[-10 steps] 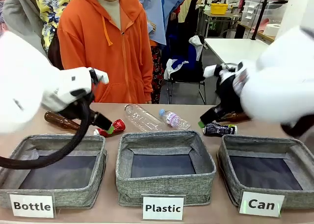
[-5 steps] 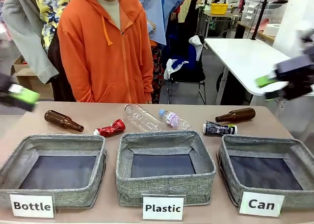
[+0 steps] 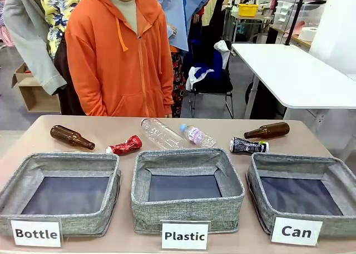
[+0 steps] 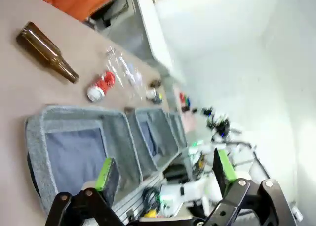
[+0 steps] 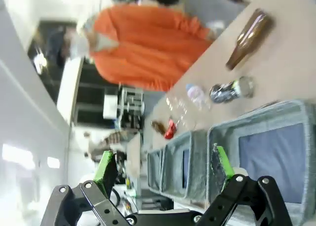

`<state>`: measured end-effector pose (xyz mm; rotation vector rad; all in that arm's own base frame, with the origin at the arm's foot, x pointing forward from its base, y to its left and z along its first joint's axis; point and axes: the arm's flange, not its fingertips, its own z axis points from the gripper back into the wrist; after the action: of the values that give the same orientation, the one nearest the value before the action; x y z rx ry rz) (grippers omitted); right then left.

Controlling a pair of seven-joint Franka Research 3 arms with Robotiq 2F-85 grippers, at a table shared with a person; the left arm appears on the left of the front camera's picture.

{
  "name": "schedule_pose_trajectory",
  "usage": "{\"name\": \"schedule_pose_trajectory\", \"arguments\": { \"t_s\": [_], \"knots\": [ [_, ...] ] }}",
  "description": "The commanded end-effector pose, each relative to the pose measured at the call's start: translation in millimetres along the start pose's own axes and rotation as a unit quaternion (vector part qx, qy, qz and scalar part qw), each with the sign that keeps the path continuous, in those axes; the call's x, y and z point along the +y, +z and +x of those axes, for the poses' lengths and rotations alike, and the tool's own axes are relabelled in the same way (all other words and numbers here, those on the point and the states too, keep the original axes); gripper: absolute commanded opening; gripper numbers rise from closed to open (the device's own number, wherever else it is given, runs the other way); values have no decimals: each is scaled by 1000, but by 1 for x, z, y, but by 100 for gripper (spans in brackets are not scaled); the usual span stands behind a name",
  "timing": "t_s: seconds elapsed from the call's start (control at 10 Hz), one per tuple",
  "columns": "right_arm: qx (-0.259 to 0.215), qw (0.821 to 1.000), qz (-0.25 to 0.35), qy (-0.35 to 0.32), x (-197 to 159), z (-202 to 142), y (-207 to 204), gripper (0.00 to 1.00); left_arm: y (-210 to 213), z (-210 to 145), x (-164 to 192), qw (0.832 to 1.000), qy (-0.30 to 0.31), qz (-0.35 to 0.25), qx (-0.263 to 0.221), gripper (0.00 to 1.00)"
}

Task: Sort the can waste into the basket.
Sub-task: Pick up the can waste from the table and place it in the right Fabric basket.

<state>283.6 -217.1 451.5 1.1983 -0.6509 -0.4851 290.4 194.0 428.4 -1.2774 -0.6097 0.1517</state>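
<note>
On the bench [image 3: 111,129], the dark can [image 3: 248,146] lies on its side just beyond the far left corner of the grey basket [image 3: 255,179] carded "Can", at the right end of the near row. The crushed red can [image 3: 124,145] lies well to the left, between a brown bottle [image 3: 71,137] and a clear plastic bottle [image 3: 161,133]. The left claw [image 4: 165,170] and the right claw [image 5: 164,164] both stand wide, holding nothing.
</note>
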Motion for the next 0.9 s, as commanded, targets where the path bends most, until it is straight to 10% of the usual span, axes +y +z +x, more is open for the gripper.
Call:
{"name": "schedule_pose_trajectory", "arguments": {
  "t_s": [0.0,0.6,0.8],
  "knots": [
    [-49,998,-41,-12,-11,-35,-15,100,-41,-17,-7,999,11,-1,-34,100],
    [8,1000,-13,-12,0,-2,-3,100,0,0,0,1000,0,0,0,100],
    [99,980,-113,132,48,-7,-87,100,0,0,0,1000,0,0,0,100]
  ]
}}
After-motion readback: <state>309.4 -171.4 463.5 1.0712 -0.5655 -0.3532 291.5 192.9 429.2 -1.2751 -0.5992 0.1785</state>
